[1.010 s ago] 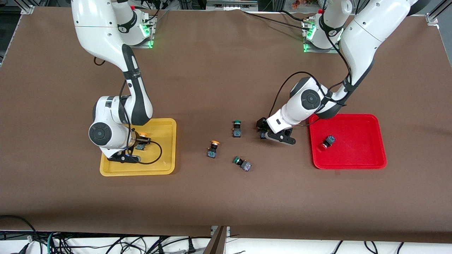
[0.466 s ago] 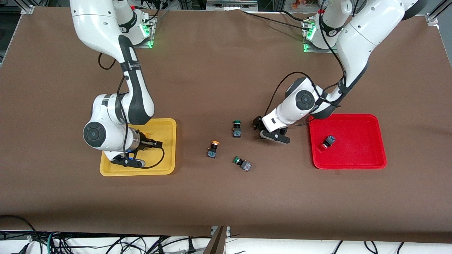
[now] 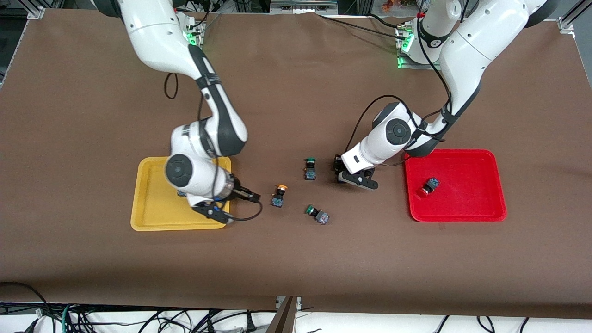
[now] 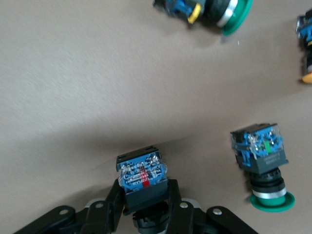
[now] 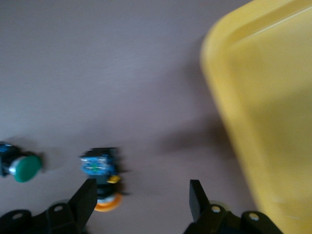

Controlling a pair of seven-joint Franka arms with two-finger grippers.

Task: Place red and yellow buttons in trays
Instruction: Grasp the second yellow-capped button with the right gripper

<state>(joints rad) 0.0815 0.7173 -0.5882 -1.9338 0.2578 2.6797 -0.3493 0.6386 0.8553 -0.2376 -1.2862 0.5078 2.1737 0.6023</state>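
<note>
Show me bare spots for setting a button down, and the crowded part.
Free: most of the red tray around its one red button; the yellow tray toward the right arm's end. Crowded: the table between trays, with three loose buttons, the left gripper and right gripper.

1. The left gripper [image 4: 145, 207] has its black jaws closed on a button [image 4: 142, 178] with a dark blocky body and a blue end marked with a small red patch.
2. That button's cap is hidden between the jaws, so its colour cannot be told.
3. A green-capped button [image 4: 261, 165] lies on its side on the brown counter [image 4: 87, 83], near the held one and apart from it.
4. A second green-capped button [image 4: 209, 10] lies well apart, cut by the picture's edge.
5. Part of another button with a yellow-orange cap [image 4: 305, 48] shows at another edge.
</note>
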